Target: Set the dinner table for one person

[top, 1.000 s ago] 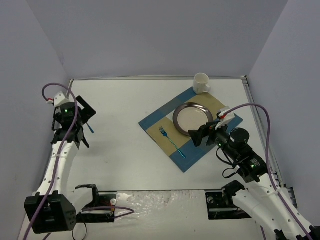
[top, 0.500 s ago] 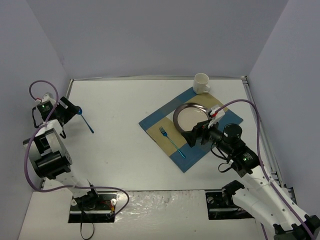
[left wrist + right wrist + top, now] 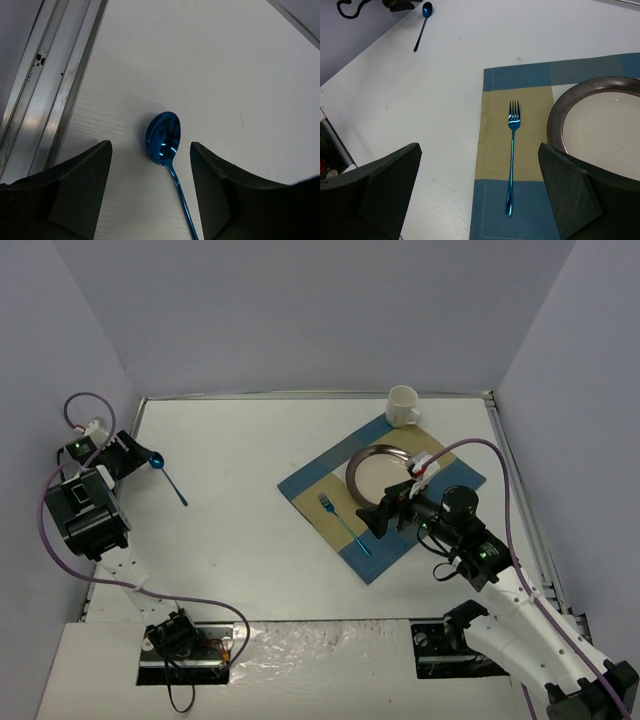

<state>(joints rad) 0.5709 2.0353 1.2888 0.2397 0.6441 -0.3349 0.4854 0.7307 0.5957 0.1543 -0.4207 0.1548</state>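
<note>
Dinner table (image 3: 240,530) lies flat, matte white; left claw (image 3: 150,150) and right claw (image 3: 479,148) gape empty.

Top: high, whole table (image 3: 250,470). Left wrist: close over spoon (image 3: 163,137). Right wrist: spoon far.

The spoon (image 3: 163,135) and fork (image 3: 511,155) are metallic blue, the placemat (image 3: 520,80) blue-and-tan checked, the dinner table (image 3: 240,530) white.
</note>
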